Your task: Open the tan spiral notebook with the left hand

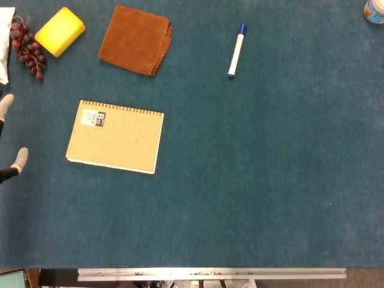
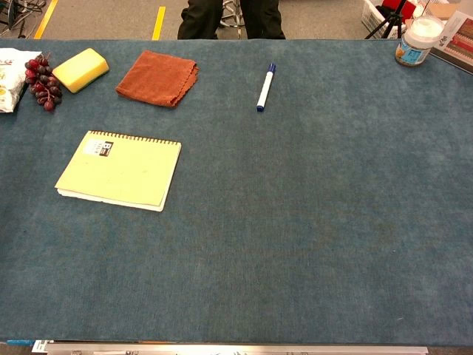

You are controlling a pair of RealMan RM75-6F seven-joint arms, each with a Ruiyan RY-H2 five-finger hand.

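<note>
The tan spiral notebook [image 1: 115, 137] lies closed and flat on the blue table cover, left of centre, with its spiral along the far edge and a small label at its far left corner; the chest view shows it too [image 2: 118, 170]. Only pale fingertips of my left hand [image 1: 15, 165] show at the left edge of the head view, spread apart and holding nothing, a short way left of the notebook. The chest view does not show this hand. My right hand appears in neither view.
Behind the notebook sit a folded brown cloth [image 1: 135, 40], a yellow sponge [image 1: 59, 31] and a bunch of dark grapes [image 1: 27, 48]. A blue-capped marker [image 1: 236, 51] lies mid-table. A white jar [image 2: 417, 41] stands at the far right corner.
</note>
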